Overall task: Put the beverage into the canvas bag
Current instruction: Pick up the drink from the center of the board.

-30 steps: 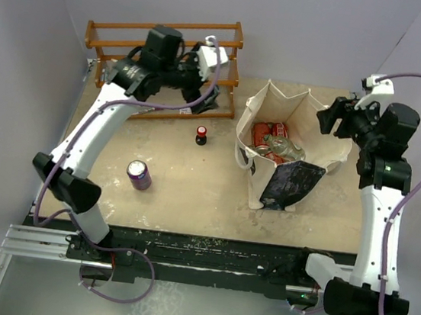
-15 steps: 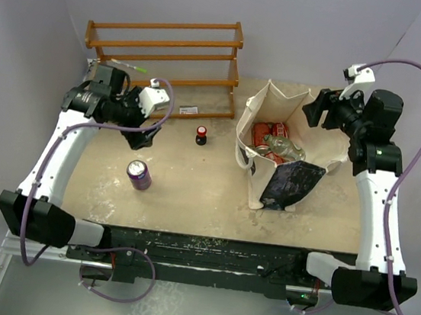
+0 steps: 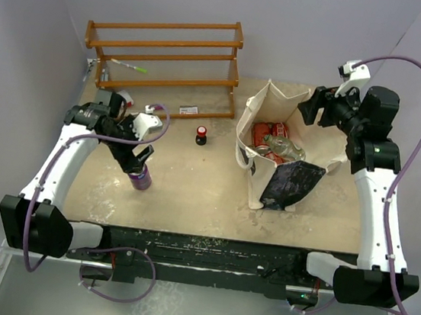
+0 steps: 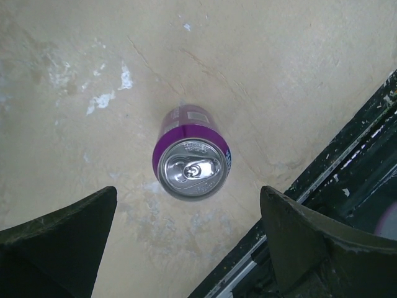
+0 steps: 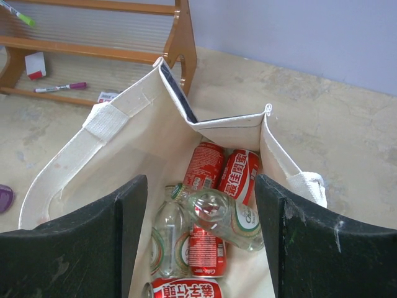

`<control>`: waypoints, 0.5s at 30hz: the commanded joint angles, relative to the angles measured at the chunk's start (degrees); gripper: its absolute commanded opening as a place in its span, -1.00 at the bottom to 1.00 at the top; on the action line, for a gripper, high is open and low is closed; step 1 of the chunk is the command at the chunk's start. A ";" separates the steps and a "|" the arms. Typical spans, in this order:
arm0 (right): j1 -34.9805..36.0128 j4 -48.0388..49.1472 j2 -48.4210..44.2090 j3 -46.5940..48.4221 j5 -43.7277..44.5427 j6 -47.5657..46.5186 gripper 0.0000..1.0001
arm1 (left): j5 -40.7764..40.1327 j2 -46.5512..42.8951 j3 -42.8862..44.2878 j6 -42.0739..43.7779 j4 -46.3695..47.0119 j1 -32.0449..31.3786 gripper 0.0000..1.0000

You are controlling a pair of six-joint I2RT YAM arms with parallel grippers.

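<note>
Tan table, scuffed white in patches, with plain pale walls behind. On my screens I list: one wooden rack at the far left edge. One bag, cream cloth with a black side panel, standing open right of centre. It holds red cans and clear bottles. Left gripper, pointing down at the table's left front. Its fingers are spread wide, one on either side of the can from above, and neither touches it. Right gripper, hanging over the far right rim of the bag, fingers apart with nothing between them. The can itself is purple with a silver top. It stands upright on the table near the front edge, well apart from the bag. One small dark bottle with a red cap, between rack and bag. One pink marker under the rack.
</note>
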 commanded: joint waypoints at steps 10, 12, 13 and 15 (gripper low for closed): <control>0.32 3.28 -2.04 -1.71 1.11 0.19 0.44 | -0.91 4.92 -8.07 0.57 5.60 0.28 0.98; 0.34 3.23 -2.21 -1.69 1.44 0.08 0.44 | -0.77 6.36 -8.43 0.11 6.45 0.26 0.99; 0.34 3.23 -2.38 -1.80 1.59 -0.06 0.44 | -0.62 6.95 -8.72 -0.11 7.08 0.25 0.99; 0.34 3.39 -2.58 -2.20 1.80 -0.05 0.45 | -0.12 7.98 -9.22 -0.75 8.47 0.17 0.91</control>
